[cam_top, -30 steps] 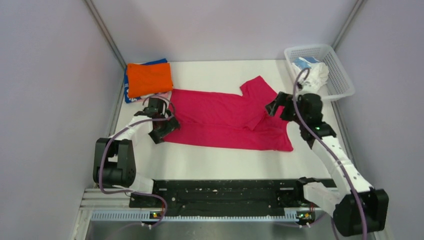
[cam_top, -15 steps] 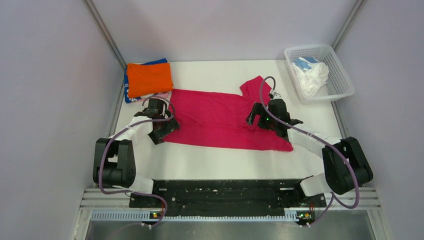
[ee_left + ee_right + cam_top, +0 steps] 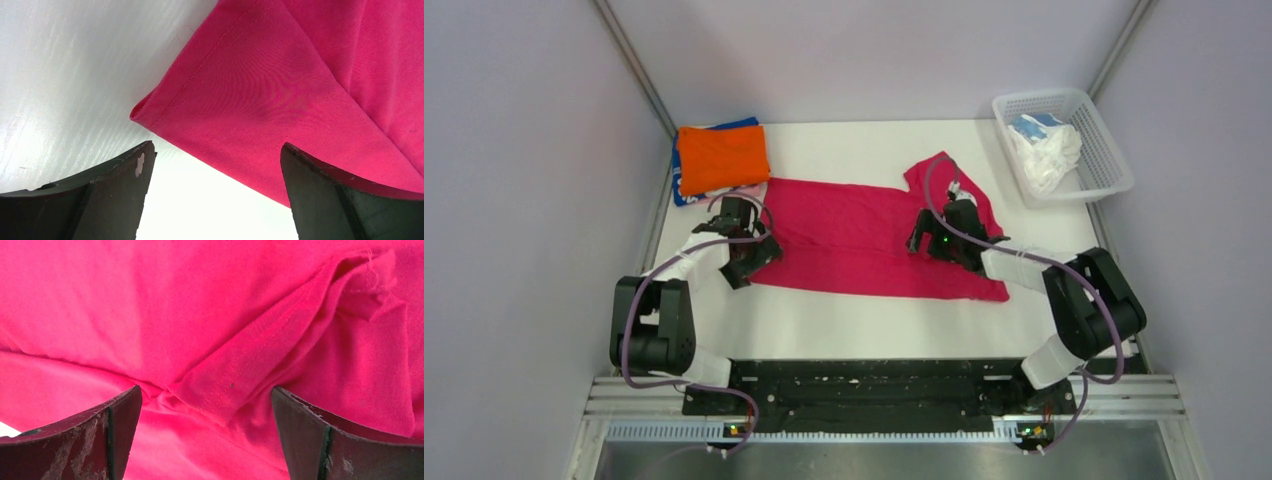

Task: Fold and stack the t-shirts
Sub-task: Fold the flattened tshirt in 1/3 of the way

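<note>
A crimson-pink t-shirt [image 3: 864, 240] lies spread flat across the middle of the white table. My left gripper [image 3: 756, 262] is open and empty at the shirt's near-left hem corner. In the left wrist view the corner [image 3: 280, 85] lies just ahead of the gripper [image 3: 215, 165], with bare table between the jaws. My right gripper [image 3: 918, 240] is open, low over the shirt's right part. In the right wrist view the gripper [image 3: 207, 405] straddles a folded sleeve hem [image 3: 235, 380]. A folded orange t-shirt [image 3: 721, 157] lies on a blue one [image 3: 686, 190] at the back left.
A white mesh basket [image 3: 1104, 150] stands at the back right and holds a crumpled white and light-blue t-shirt [image 3: 1044, 148]. Grey walls close the table on the left, back and right. Bare table shows behind the crimson shirt and in front of it.
My right arm has swung left from the shirt's right edge and come down over the sleeve fold. The left arm and the shirt have not moved.
</note>
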`<act>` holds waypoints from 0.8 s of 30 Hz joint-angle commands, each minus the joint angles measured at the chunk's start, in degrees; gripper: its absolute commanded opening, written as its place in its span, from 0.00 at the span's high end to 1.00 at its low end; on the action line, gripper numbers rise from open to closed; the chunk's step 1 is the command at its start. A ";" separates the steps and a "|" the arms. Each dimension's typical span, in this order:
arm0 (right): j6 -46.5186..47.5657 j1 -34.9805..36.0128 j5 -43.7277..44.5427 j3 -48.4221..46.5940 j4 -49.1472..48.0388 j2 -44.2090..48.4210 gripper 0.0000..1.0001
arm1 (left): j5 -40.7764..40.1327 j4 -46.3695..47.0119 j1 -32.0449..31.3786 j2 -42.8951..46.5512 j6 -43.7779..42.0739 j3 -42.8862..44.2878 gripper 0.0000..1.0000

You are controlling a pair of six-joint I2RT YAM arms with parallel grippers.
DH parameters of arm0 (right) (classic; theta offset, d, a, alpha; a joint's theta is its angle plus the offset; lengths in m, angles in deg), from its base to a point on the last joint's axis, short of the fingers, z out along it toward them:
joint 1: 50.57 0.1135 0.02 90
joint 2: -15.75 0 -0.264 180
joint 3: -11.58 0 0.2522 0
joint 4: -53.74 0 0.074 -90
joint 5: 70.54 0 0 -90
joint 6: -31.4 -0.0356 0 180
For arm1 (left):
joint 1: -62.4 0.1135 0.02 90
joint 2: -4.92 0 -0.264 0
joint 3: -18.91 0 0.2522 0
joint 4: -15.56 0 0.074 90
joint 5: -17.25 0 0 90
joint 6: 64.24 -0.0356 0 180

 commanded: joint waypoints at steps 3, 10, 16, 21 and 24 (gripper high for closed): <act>-0.76 1.05 1.71 -9.16 -2.75 -4.96 0.01 | -2.53 -1.22 -0.02 1.69 0.39 0.01 0.01; 0.29 1.11 6.23 -19.89 -0.33 -10.60 0.01 | -3.24 -2.07 0.00 3.21 0.39 0.03 0.01; 2.34 1.15 6.42 -24.30 2.25 -11.10 0.01 | -4.79 -4.11 -0.01 4.71 -0.11 1.15 0.01; 4.37 1.23 9.30 -18.39 9.43 -3.65 0.01 | -4.46 -3.92 0.00 6.52 -0.47 0.96 0.01; 3.45 1.81 8.84 -11.62 11.14 1.73 0.01 | -3.78 -3.72 -0.04 6.83 -0.64 0.80 0.01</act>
